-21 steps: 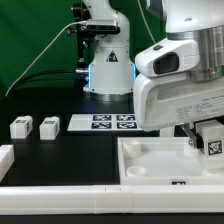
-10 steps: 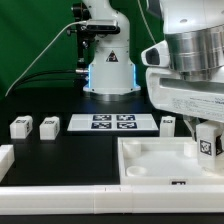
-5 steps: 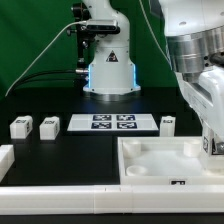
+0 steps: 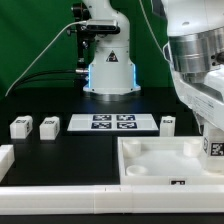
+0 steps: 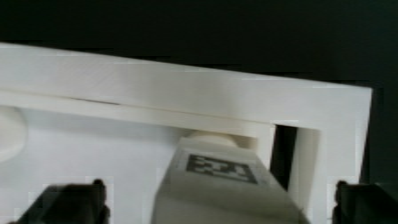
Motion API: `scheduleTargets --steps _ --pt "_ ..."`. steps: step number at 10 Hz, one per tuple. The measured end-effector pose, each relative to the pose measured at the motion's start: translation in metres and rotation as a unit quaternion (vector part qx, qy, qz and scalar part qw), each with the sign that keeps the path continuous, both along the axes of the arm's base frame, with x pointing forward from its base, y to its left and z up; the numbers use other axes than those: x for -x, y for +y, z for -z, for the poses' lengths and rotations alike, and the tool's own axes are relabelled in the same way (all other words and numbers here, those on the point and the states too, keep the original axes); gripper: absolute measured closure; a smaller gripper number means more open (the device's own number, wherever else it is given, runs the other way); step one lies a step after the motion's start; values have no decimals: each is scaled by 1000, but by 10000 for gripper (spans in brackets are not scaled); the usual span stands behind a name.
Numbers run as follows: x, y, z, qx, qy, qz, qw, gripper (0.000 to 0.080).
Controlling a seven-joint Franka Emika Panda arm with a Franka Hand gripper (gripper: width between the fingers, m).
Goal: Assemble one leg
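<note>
a: whereabouts for the leg (image 4: pixel 214 147)?
b: stands upright, as far as shows, at the corner of the white panel (image 4: pixel 160 162) on the exterior view's right, tag toward that camera. from the wrist, meets the round socket (image 5: pixel 217 137) in that panel corner with its far end.
a: and the gripper (image 5: pixel 217 192)?
b: straddles the leg without clamping, by the look of things: dark fingers (image 5: pixel 71 205) spread wide, a strip of gap either side of the post. reads as standing open, holding nothing.
a: handling?
b: probably very light; hard moulded plastic, stiff, no give under a squeeze. smooth, likely a little slippery, so worth gripping square-on. hardly fragile, yet apt to tip or cock in the socket if pushed off-axis.
a: where to take hold?
b: across two opposite flat faces of the squarish end, high on the post, away from the panel, centred so as to turn without wobble.
a: anything hidden?
b: plenty. cannot tell how deep into the socket, or whether seated at all; foot hard to make out against the white panel in the exterior view. fingertips lost there under the arm (image 4: pixel 195 55) and at the picture's edge. wrist picture blurred, tag barely legible, finger ends cropped. no sight of any thread or peg at the leg's foot.
</note>
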State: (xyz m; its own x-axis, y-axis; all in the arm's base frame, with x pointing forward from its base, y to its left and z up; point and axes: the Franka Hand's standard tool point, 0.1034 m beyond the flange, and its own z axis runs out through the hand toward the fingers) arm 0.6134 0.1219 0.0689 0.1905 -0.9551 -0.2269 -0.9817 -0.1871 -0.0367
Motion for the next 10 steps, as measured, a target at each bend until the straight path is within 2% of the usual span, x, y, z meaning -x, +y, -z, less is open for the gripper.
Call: scheduleTargets --steps 2,4,6,8,10 --pt "0 0 0 -1 -30 -128 991 152" --pt "1 1 0 3 -57 -252 966 151" --pt "2 3 1 18 -76 -377 923 151" --pt "2 1 1 24 -91 -467 879 151" --pt "1 -5 1 25 -112 -583 804 151"
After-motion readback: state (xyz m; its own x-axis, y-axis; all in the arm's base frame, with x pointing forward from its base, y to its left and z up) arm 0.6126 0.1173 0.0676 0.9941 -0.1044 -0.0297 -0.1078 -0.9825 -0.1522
